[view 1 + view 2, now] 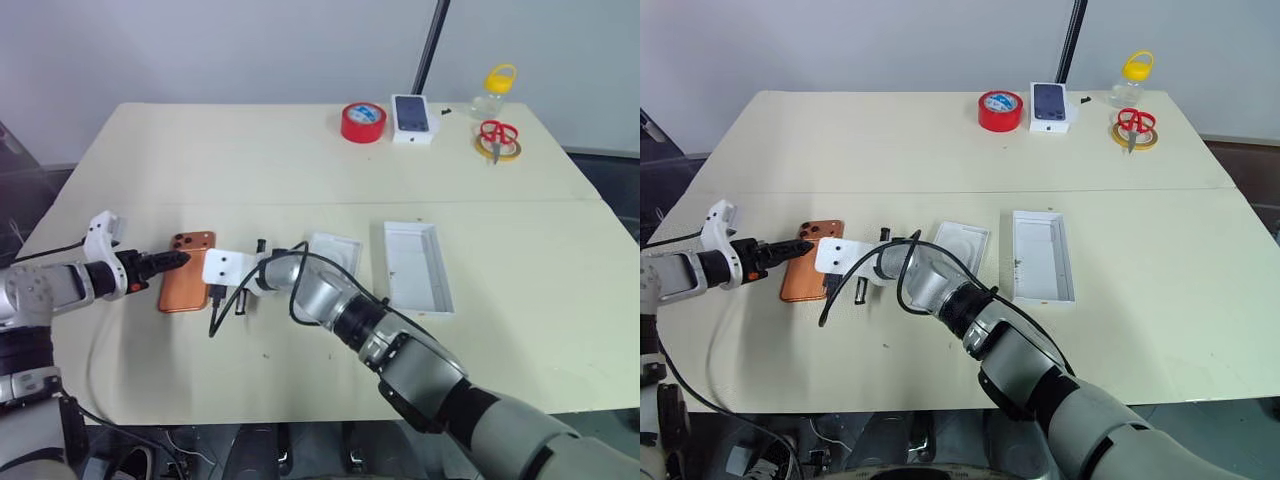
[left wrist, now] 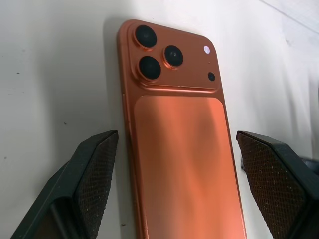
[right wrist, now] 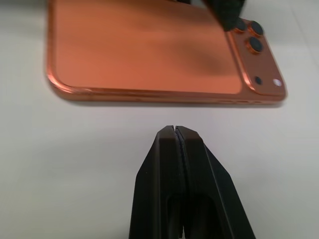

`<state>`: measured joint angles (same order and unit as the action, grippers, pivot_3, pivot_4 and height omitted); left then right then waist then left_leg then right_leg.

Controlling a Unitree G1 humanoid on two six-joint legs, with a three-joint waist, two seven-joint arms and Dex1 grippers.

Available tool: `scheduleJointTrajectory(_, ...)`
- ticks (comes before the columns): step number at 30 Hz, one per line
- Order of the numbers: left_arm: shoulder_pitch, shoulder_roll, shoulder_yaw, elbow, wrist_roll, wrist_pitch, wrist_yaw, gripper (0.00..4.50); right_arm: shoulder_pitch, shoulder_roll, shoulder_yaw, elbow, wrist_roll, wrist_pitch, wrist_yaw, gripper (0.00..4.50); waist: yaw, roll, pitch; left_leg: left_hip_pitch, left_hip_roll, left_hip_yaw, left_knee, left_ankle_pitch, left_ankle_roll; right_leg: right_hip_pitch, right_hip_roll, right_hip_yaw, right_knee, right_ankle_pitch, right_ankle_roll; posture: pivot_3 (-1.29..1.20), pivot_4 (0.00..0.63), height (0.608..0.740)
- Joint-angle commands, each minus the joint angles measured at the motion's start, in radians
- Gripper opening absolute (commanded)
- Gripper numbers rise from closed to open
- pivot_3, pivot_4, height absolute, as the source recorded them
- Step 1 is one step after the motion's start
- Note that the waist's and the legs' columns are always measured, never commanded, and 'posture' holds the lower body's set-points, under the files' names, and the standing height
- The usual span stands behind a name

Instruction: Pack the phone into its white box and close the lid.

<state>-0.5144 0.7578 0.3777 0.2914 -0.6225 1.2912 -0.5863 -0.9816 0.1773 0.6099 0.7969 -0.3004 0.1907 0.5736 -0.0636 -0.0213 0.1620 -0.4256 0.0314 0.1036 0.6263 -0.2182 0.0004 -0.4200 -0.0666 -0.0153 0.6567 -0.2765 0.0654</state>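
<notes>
The pick-up of the phone [image 1: 187, 273] is judged to be the step in hand: nothing has been packed yet, and the phone lies flat on the worktop [image 1: 300, 170], back up, its camera cluster at the far end, well to the left of the open white box [image 1: 417, 265] and the white lid [image 1: 333, 252] lying beside it.

The left gripper [image 2: 174, 179] is seen with its fingers [image 2: 94, 169] spread wide apart, one on either side of the phone's width; the phone runs up between them, and no contact with either textured pad can be made out. Nothing is gripped.

The right gripper [image 3: 175, 130] is held with its fingers pressed together, empty, just beside the phone's long edge on the side nearer the box, the tip pointed at that edge with a strip of bare worktop between.

For the next move, a purchase on a thin flat thing is called for. It is judged that the long edge would need to be nudged or tipped up by the shut right tip so that the spread left fingers can be closed across the phone's sides. A slide across the smooth worktop is the risk to be watched. After that, a carry rightward to the box would be needed.
</notes>
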Motion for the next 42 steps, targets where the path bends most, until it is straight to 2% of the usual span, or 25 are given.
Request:
scheduleJointTrajectory(1, -0.003, -0.068, -0.074, 0.029, -0.020, 0.095, -0.012, 4.01, -0.021, 0.028, -0.034, 0.017, 0.000, 0.010, -0.015, 0.03, 0.003, 0.001, -0.001, 0.000, 0.000, 0.000, 0.000, 0.000, 0.000, 0.000, 0.000, 0.000, 0.000, 0.000, 0.000, 0.00, 0.150, 0.735)
scheduleJointTrajectory(12, -0.041, -0.165, -0.071, 0.040, -0.053, 0.199, -0.061, 4.01, 0.001, -0.017, -0.061, -0.022, -0.015, 0.021, -0.015, 0.03, 0.021, 0.003, -0.004, 0.000, -0.003, 0.000, 0.000, 0.000, 0.000, 0.001, -0.004, -0.003, 0.000, 0.000, 0.000, 0.00, 0.150, 0.735)
scheduleJointTrajectory(19, -0.066, -0.146, -0.032, 0.114, -0.018, 0.151, -0.049, 4.01, 0.022, -0.022, -0.057, -0.037, -0.022, 0.024, -0.015, 0.03, 0.020, 0.004, -0.004, 0.000, -0.004, 0.000, -0.001, 0.000, 0.000, 0.003, -0.010, -0.013, 0.000, 0.000, 0.000, 0.00, 0.150, 0.735)
scheduleJointTrajectory(22, -0.055, -0.137, -0.025, 0.129, -0.018, 0.149, -0.053, 3.18, 0.024, -0.021, -0.067, -0.045, -0.011, 0.029, -0.010, 0.00, 0.018, 0.004, -0.004, 0.000, -0.004, 0.000, -0.001, 0.000, 0.000, 0.003, -0.012, -0.016, 0.000, 0.000, 0.000, 0.00, 0.150, 0.735)
scheduleJointTrajectory(25, -0.051, -0.136, -0.029, 0.130, -0.021, 0.149, -0.062, 1.64, 0.024, -0.023, -0.064, -0.044, -0.016, 0.024, -0.013, 0.00, 0.018, 0.004, -0.004, 0.000, -0.004, 0.000, -0.001, 0.000, 0.000, 0.003, -0.012, -0.017, -0.001, 0.000, 0.000, 0.00, 0.150, 0.735)
scheduleJointTrajectory(26, -0.051, -0.136, -0.030, 0.131, -0.027, 0.153, -0.067, 1.34, 0.026, -0.024, -0.062, -0.043, -0.018, 0.022, -0.013, 0.00, 0.018, 0.004, -0.004, 0.000, -0.004, 0.000, -0.001, 0.000, 0.000, 0.003, -0.012, -0.017, -0.001, 0.000, 0.000, 0.00, 0.150, 0.735)
scheduleJointTrajectory(39, -0.056, -0.165, 0.053, 0.137, -0.057, 0.225, -0.037, 1.34, 0.038, -0.037, -0.069, -0.063, -0.031, 0.023, -0.007, 0.00, 0.018, 0.003, -0.005, -0.001, -0.005, 0.000, -0.003, 0.000, 0.000, 0.002, -0.014, -0.018, -0.001, -0.001, -0.001, 0.00, 0.150, 0.735)
scheduleJointTrajectory(42, -0.045, -0.170, 0.061, 0.132, -0.056, 0.224, -0.036, 0.49, 0.056, -0.045, -0.064, -0.079, -0.034, 0.026, 0.001, 0.00, 0.018, 0.003, -0.005, -0.001, -0.005, 0.000, -0.003, 0.000, 0.000, 0.002, -0.014, -0.018, -0.002, -0.001, -0.001, 0.00, 0.150, 0.735)
